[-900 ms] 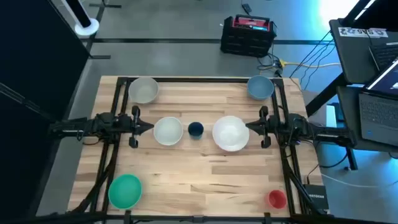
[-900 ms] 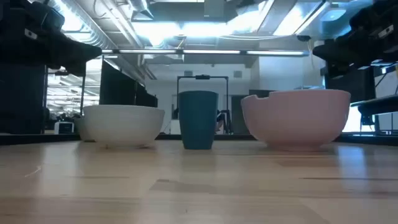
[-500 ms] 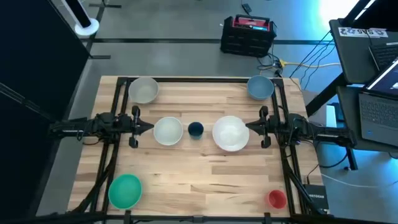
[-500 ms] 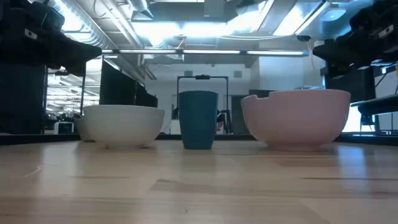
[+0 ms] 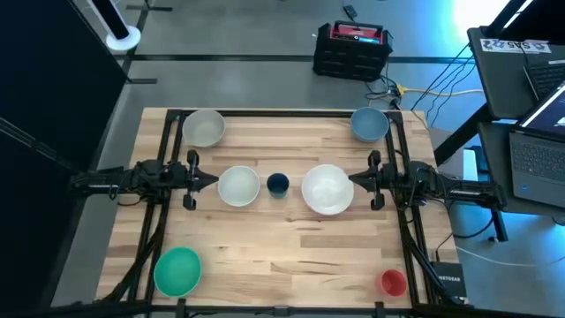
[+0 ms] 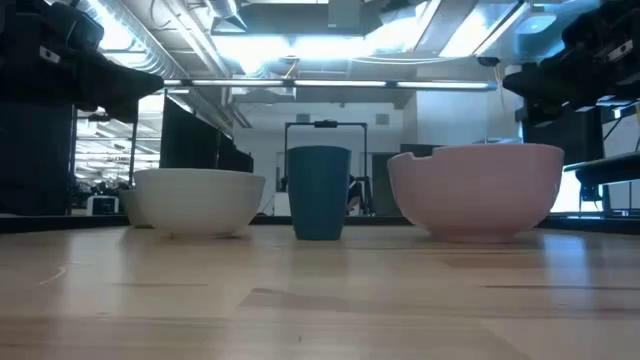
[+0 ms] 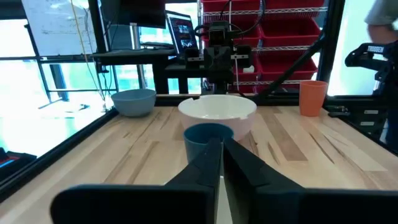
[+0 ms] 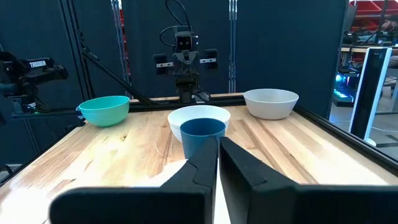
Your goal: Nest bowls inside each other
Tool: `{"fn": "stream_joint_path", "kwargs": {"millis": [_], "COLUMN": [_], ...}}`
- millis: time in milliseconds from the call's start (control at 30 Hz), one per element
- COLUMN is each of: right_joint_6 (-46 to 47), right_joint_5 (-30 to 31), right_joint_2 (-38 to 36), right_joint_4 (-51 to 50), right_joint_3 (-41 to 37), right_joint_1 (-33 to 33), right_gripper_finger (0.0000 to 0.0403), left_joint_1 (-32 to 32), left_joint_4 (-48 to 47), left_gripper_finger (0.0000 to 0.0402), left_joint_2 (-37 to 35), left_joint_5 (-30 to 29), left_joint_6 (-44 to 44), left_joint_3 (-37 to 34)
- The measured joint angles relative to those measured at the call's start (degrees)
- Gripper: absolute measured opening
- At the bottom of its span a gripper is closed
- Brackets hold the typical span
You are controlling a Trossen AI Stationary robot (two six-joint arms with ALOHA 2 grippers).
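I am viewing the wooden table [image 5: 291, 238] from above, with five bowls and two cups lying apart from one another and none nested. Three are sitting in a row across the middle of the frame: the smaller white bowl [image 5: 237, 186] left of centre, the tiny dark blue cup [image 5: 277, 183] at centre, and the large white bowl [image 5: 327, 189] right of centre. The grey-white bowl [image 5: 204, 127] is sitting at the upper left of the table, the light blue bowl [image 5: 369, 124] at the upper right, the green bowl [image 5: 177, 270] at the lower left, and the tiny red cup [image 5: 393, 282] at the lower right.

I am seeing the left gripper [image 5: 210, 180] resting at the left of the middle row, its tip pointing at the smaller white bowl, just beside it. Its fingers [image 7: 247, 163] are pressed together and pinching nothing. The right gripper [image 5: 355, 179] is resting at the right of the row, its tip just beside the large white bowl. Its fingers [image 8: 242, 160] are likewise pressed together, with nothing between them.

In the low view, the smaller white bowl [image 6: 195, 201], the dark blue cup [image 6: 319, 192] and the large white bowl [image 6: 476, 189] are all standing upright on the tabletop.
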Motion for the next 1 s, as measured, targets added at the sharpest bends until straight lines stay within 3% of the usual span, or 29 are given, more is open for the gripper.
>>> {"fn": "stream_joint_path", "kwargs": {"millis": [933, 1000], "right_joint_6": [3.84, 10.16], "right_joint_5": [2.21, 4.64], "right_joint_2": [0.02, 0.42], "right_joint_4": [1.31, 3.53], "right_joint_3": [0.0, 0.01], "right_joint_1": [-0.01, 0.01], "right_gripper_finger": [0.0001, 0.0001], "left_joint_1": [0.02, 0.02], "left_joint_4": [0.0, 0.0], "left_gripper_finger": [0.0, 0.0], "left_joint_2": [-0.02, -0.02], "left_joint_5": [0.02, 0.0], "left_joint_6": [0.02, 0.02], "left_joint_3": [0.0, 0.0]}}
